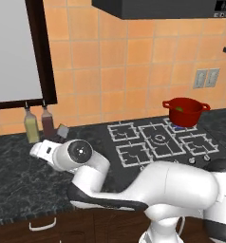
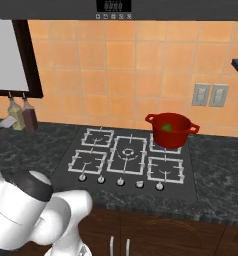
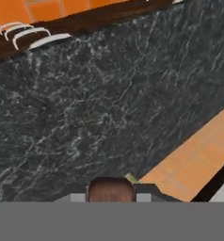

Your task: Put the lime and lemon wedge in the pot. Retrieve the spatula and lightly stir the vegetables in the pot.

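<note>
The red pot [image 1: 185, 113] [image 2: 169, 131] stands on the back right burner of the stove. Inside it shows a green piece, the lime [image 1: 180, 108] [image 2: 167, 127]; I cannot make out the lemon wedge apart from it. My arm reaches far left over the dark counter. The spatula's grey blade [image 1: 62, 130] [image 2: 8, 121] sticks up beside the bottles, above the counter. In the hand view its brown handle [image 3: 110, 187] sits between the fingertips, with my gripper [image 3: 110, 195] shut on it. The counter lies well below the hand.
Two bottles [image 1: 31, 126] [image 2: 27, 118] stand against the tiled wall under the dark window frame [image 1: 42, 57]. The gas stove [image 1: 157, 140] [image 2: 126, 155] takes up the middle of the black marble counter [image 1: 15, 175]. Wall outlets [image 2: 209, 95] sit at the right.
</note>
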